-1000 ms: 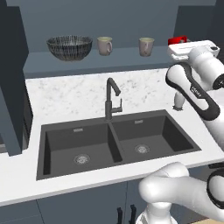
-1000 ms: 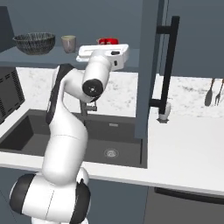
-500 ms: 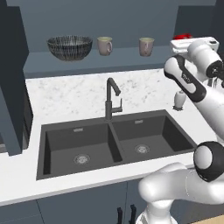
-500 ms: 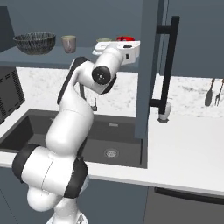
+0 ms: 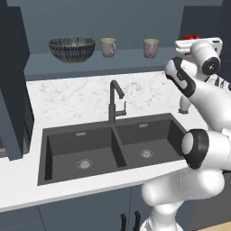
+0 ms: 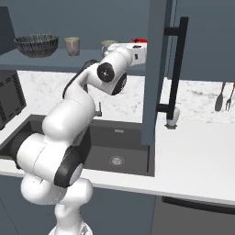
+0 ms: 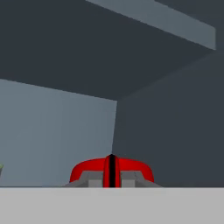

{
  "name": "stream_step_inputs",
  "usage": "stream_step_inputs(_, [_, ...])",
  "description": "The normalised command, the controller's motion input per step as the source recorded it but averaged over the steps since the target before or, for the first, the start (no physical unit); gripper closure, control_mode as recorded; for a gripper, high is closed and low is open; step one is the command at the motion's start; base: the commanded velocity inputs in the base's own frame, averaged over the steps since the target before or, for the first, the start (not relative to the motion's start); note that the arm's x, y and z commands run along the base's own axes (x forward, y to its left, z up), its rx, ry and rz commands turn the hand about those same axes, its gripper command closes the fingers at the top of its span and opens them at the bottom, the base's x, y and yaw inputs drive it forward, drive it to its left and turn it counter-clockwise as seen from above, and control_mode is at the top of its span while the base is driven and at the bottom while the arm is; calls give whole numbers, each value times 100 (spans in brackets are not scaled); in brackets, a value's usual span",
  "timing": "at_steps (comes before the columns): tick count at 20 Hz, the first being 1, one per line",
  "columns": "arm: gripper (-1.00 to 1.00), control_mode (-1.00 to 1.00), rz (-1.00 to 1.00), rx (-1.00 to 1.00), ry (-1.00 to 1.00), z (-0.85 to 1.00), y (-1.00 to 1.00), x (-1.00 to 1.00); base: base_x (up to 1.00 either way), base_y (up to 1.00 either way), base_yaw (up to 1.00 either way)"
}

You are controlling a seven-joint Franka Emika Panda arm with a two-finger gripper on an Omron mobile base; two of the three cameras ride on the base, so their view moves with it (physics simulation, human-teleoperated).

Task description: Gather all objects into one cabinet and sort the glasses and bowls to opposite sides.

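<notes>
On the long shelf floor of the slate-blue cabinet stand a dark striped bowl at the left and two beige mugs to its right. From the other side, the bowl and one mug show whole, while the second mug is partly behind my arm. My gripper is at the shelf's right end, shut on the small red cup. In the hand view the red cup sits against the gripper, facing the cabinet's inner corner.
Below the shelf lie a white marble counter, a dark double sink and a black faucet. A tall dark panel with a black handle stands just right of my hand. Utensils hang at the far right.
My hand has carried the red cup to the right along the shelf, towards its right end. The bowl and both mugs have stayed put.
</notes>
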Motion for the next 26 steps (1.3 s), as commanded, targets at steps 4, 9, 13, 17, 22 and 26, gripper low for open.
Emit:
stream_step_inputs(4, [100,-100,-5,-1,3,3,6,38,0,0,0])
stream_step_inputs(9, [100,-100,-1,0,9,9,21,56,0,0,0])
stream_step_inputs(13, [100,-100,0,0,9,6,4,54,0,0,0])
stream_step_inputs(17, [100,-100,0,0,2,5,-4,44,0,0,0])
stream_step_inputs(22, [100,-100,0,0,0,13,-17,13,0,0,0])
stream_step_inputs(26, [100,-100,0,0,-1,-1,-27,10,0,0,0])
